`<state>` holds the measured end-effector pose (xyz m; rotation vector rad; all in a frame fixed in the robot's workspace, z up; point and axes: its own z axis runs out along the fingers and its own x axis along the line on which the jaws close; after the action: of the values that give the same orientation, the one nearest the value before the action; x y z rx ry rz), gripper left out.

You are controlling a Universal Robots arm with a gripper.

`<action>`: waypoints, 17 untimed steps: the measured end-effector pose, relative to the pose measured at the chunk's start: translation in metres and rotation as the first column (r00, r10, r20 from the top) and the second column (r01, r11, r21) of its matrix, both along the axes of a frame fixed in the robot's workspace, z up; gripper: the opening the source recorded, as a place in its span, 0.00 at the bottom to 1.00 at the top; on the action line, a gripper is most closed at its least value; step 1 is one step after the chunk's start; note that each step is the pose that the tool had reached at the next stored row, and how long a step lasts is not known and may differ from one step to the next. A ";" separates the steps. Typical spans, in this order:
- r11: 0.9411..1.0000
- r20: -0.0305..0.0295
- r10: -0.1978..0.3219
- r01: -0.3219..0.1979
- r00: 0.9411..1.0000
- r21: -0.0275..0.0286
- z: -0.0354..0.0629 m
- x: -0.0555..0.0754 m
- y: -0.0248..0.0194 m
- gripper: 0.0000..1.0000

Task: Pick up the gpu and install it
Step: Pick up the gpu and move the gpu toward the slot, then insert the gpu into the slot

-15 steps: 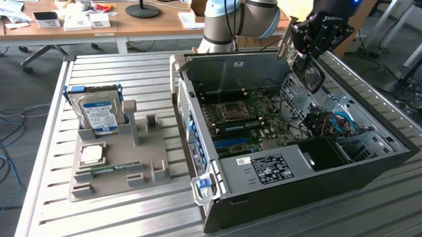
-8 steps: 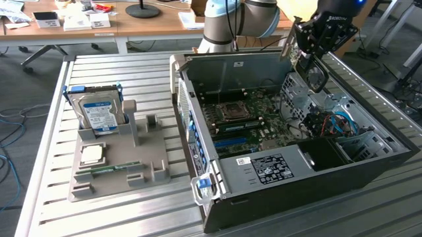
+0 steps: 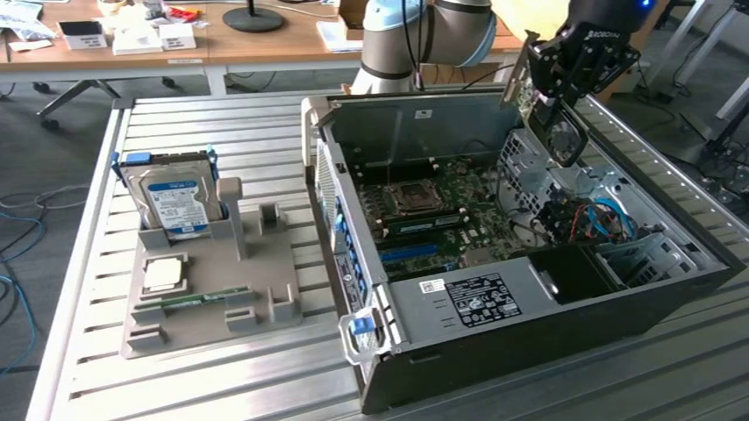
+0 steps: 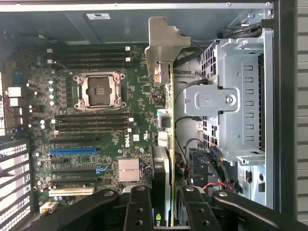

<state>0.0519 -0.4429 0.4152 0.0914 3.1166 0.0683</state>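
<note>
the gripper (image 4: 163, 204) grips the gpu (image 4: 165, 144) over the case (image 3: 655, 298); a tilt could jam it beside the slot (image 4: 73, 150).

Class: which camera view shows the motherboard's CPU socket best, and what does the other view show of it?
The wrist view: it looks straight onto the CPU socket, its square frame unobstructed. The exterior view shows the socket at a slant inside the computer case.

The arm (image 3: 427, 31) rises at the far side and bends over at the wrist, so the black pincer (image 3: 557, 92) hangs pointing down at a slight tilt. Its two fingers (image 4: 138, 207) are partly closed and clamp the upright gpu (image 4: 166, 120), one on each face.
</note>
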 end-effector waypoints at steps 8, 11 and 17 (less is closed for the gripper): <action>1.000 0.000 0.000 0.000 1.000 0.000 -0.0019 0.000 -0.0003 0.27; 1.000 0.000 0.000 0.000 1.000 0.000 -0.0028 0.000 -0.0003 0.27; 1.000 0.000 0.000 0.000 1.000 0.000 -0.0029 0.000 -0.0004 0.27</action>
<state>0.0520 -0.4432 0.4123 0.0912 3.1166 0.0680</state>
